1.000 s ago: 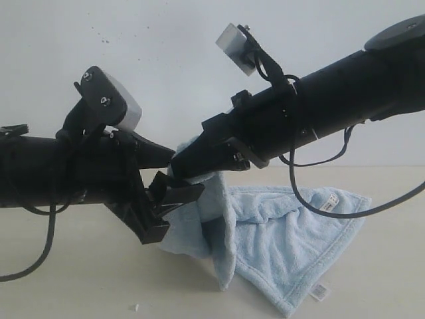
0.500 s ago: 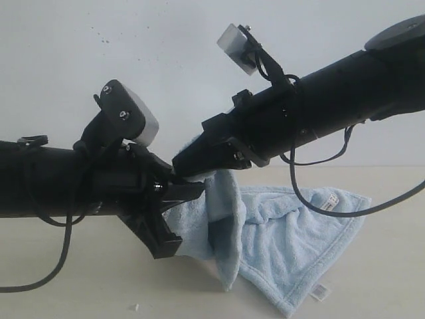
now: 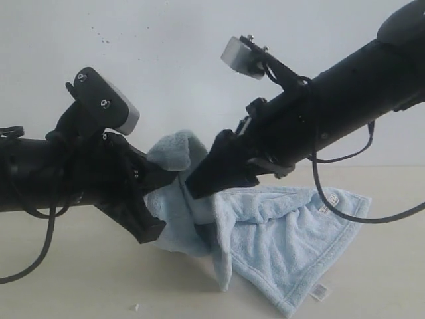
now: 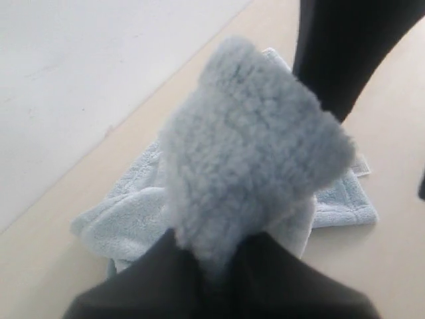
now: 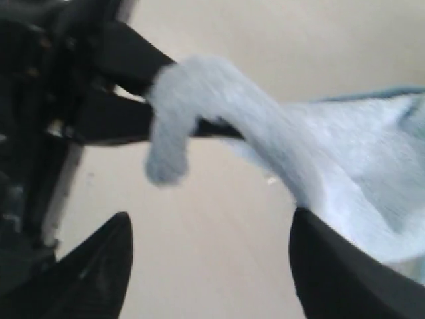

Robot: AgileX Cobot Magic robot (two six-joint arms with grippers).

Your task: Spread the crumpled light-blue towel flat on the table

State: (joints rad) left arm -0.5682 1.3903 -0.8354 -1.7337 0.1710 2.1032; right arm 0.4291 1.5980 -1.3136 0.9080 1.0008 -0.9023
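Now the right claw has let go and spread wide; the left claw alone pinches the towel's raised fold above the counter, so the handover looks done.

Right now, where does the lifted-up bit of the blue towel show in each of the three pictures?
Exterior view: the lifted fold of the towel sits at centre, between the two arms.
Left wrist view: it fills the middle, rising from the left pincer.
Right wrist view: upper middle of the picture, draped over the left pincer.
Shared landmark: the beige table under the towel, in all three.
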